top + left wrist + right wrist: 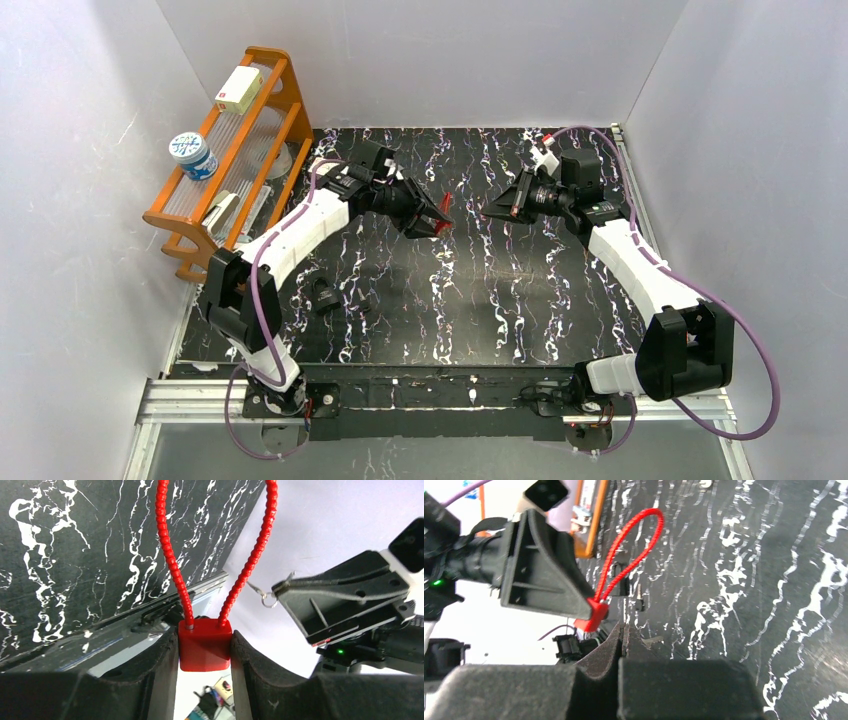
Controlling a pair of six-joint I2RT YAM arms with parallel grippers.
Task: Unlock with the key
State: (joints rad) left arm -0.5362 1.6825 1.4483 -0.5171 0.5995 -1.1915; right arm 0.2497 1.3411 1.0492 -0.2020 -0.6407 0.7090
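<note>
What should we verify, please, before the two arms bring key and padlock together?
1. Grip on the padlock by the left claw: ok, its body is clamped between both fingers.
2. Closure of the right claw: ok, its fingers are pressed together.
3. Hold on the key: cannot tell. Only a key ring shows at the right claw's tip, and the blade is hidden.
4. Line-up with the keyhole: cannot tell, as no view shows it.
5. Gap between the claws: ok, they are apart in the top view.
6. State of the cable loop: ok, it arcs free of both claws.
</note>
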